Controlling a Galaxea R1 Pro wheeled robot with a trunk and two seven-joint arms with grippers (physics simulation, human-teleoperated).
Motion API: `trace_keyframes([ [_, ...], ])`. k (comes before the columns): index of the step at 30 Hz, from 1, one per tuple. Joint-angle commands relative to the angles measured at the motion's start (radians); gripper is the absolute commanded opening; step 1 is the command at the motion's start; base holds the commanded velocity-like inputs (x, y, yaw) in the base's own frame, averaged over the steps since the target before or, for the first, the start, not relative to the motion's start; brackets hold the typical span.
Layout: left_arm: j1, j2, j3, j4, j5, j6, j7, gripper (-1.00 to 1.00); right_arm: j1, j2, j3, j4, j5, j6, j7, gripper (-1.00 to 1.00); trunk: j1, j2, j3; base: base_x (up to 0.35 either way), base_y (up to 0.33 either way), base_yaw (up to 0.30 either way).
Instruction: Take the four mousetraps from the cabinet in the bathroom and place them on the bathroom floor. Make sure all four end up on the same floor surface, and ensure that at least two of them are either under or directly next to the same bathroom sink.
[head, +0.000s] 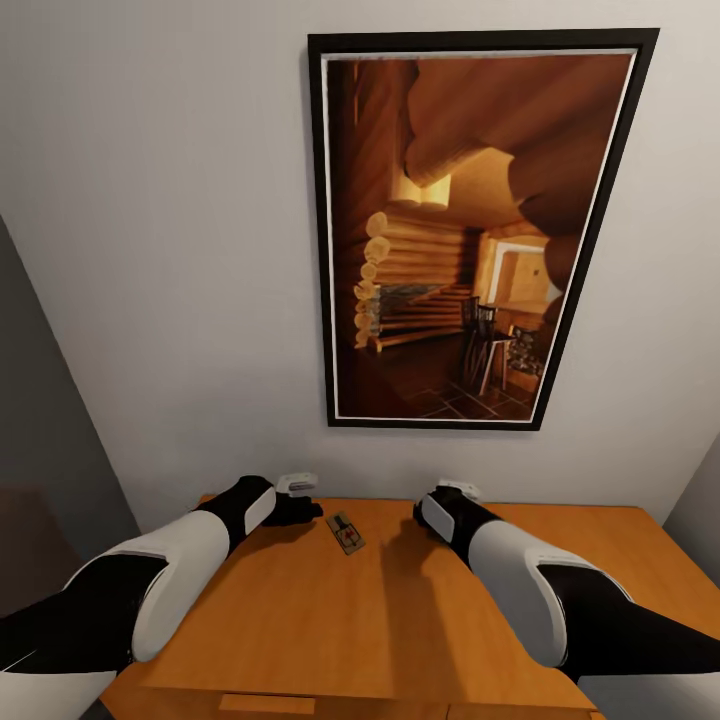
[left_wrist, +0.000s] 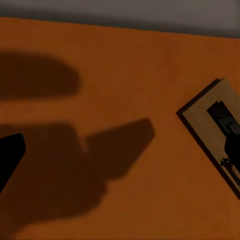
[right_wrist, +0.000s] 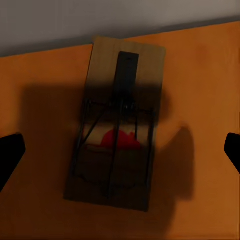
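Orange-brown wood fills the lower part of our head view: the flat top of the cabinet (head: 300, 620), pushed against a pale grey wall (head: 160, 250). One mousetrap (head: 345, 531) shows on that top near the wall, between our two arms; at this size we can only make out a small dark board with a red spot. Our right gripper (right_wrist: 120, 147) hangs over a second one, and the right wrist view shows what the head view cannot: a wire frame, a dark bar and red bait on the board, with the two fingertips spread wide on either side, touching nothing. Our left gripper (head: 300, 508) is just beside the first trap; in the left wrist view the trap is cut off at the edge, both fingertips show, and the jaws stand wide open. A black-framed picture (head: 470, 230) of a log interior hangs above.
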Motion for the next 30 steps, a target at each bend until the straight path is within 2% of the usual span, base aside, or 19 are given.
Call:
trace_keyframes([
  [1, -0.001, 0.000, -0.007, -0.001, 0.009, 0.005, -0.001, 1.00, 0.000, 0.000, 0.000, 0.003, -0.009, -0.003, -0.006, 1.00, 0.001, -0.002, -0.002, 0.000, 0.000, 0.000],
  [10, -0.001, 0.001, -0.007, -0.001, 0.009, 0.004, -0.001, 1.00, 0.000, -0.001, 0.000, 0.024, -0.008, -0.029, -0.005, 1.00, 0.001, -0.002, -0.002, 0.000, 0.000, 0.000],
  [30, -0.001, 0.002, -0.007, -0.002, 0.007, 0.001, -0.001, 1.00, 0.001, -0.002, 0.001, 0.026, 0.005, -0.032, -0.001, 1.00, 0.001, -0.002, -0.002, 0.000, 0.000, 0.000],
])
